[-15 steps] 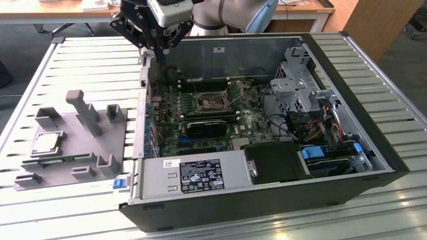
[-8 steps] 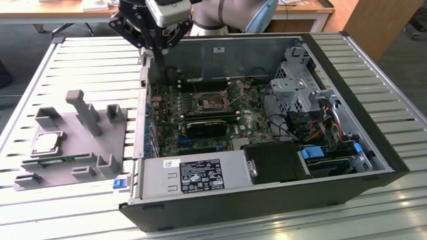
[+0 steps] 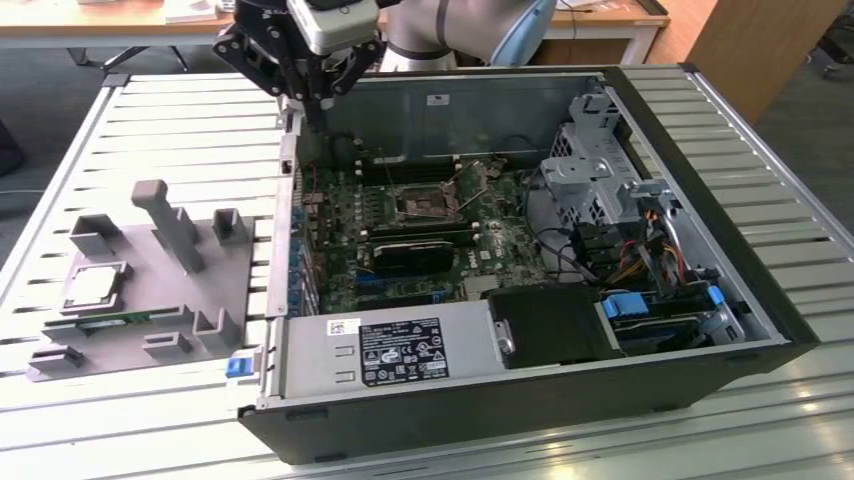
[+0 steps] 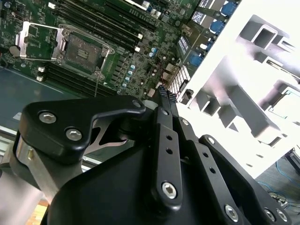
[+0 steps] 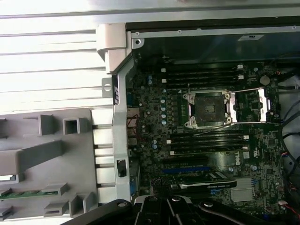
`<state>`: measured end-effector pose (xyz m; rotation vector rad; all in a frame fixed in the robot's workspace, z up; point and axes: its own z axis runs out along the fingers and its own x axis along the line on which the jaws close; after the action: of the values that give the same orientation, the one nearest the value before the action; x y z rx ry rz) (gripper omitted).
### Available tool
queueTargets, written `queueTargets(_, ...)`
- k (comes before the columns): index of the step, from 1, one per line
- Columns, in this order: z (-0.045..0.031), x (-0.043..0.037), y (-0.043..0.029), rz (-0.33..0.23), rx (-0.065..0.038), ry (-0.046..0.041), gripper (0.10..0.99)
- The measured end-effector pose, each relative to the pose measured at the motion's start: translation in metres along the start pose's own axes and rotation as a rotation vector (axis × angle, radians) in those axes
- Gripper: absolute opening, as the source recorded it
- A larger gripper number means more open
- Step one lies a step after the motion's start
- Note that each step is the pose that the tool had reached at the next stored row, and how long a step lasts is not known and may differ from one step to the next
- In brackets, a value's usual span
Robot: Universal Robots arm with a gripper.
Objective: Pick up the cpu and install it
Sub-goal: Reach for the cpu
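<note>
i see a big metal surface made of long silver slats. on it lies a black computer case with its side off, so i can look right in. my robot arm comes in from the far side of the surface.

inside the case is a green board full of little parts. just beside the case, on the exterior view's left, sits a grey holder with posts and slots.

my jaws hang up high over the edge of the case that is nearest the holder. in both wrist views they are pressed together at the tips, with nothing between them. they touch nothing.

on the green board is the square socket. its shiny metal lid is flipped open to one side.

the cpu lies flat on the grey holder, shiny side up. it is well apart from the socket and well apart from my jaws.

a thin green memory stick lies in a slot just beside the cpu.
</note>
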<state>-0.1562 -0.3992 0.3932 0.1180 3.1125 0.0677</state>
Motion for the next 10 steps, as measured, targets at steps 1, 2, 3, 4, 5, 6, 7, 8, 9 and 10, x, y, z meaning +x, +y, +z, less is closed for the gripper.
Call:
queueTargets(1, 0.0000, 0.0003, 0.0000, 0.000, 0.000, 0.0000, 0.106)
queueTargets(2, 0.0000, 0.0007, 0.0000, 0.000, 0.000, 0.0000, 0.106)
queueTargets(3, 0.0000, 0.0010, -0.0001, 0.000, 0.000, 0.0000, 0.106)
queueTargets(4, 0.0000, 0.0014, -0.0001, 0.000, 0.000, 0.0000, 0.106)
queueTargets(5, 0.0000, 0.0017, -0.0001, 0.000, 0.000, 0.0000, 0.106)
queueTargets(6, 0.0000, 0.0020, -0.0002, 0.000, 0.000, 0.0000, 0.106)
queueTargets(7, 0.0000, 0.0024, -0.0002, 0.000, 0.000, 0.0000, 0.106)
queueTargets(8, 0.0000, 0.0027, -0.0002, 0.000, 0.000, 0.0000, 0.106)
queueTargets(9, -0.0001, 0.0030, -0.0002, 0.000, 0.000, 0.0000, 0.106)
queueTargets(10, -0.0001, 0.0034, -0.0003, 0.000, 0.000, 0.0000, 0.106)
